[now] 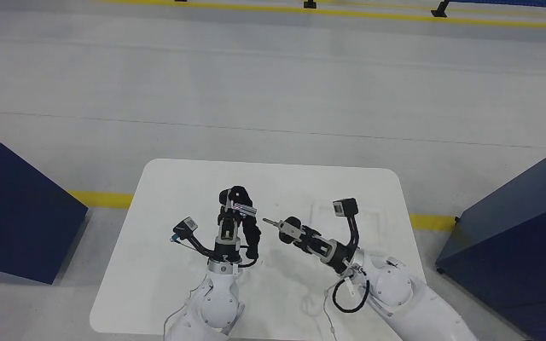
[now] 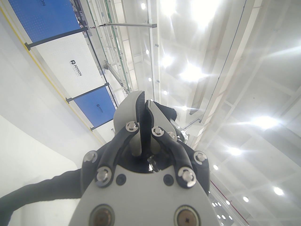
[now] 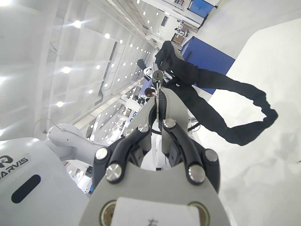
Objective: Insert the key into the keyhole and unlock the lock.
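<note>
My left gripper [image 1: 230, 220] stands over the middle of the white table [image 1: 171, 187], pointing up, and is shut on the black cable lock [image 1: 240, 197]. In the left wrist view the fingers [image 2: 127, 111] pinch the lock's black cover [image 2: 168, 112]. The lock's cable [image 3: 235, 90] hangs down in a loop. My right gripper [image 1: 288, 229] is shut on the silver key [image 1: 272, 223], just right of the lock. In the right wrist view the key [image 3: 156, 90] points straight at the round silver keyhole [image 3: 157, 74], its tip just short of it.
Dark blue partitions stand on the floor to the left [image 1: 26, 222] and right [image 1: 503, 239] of the table. A yellow floor line [image 1: 102, 199] runs behind the table.
</note>
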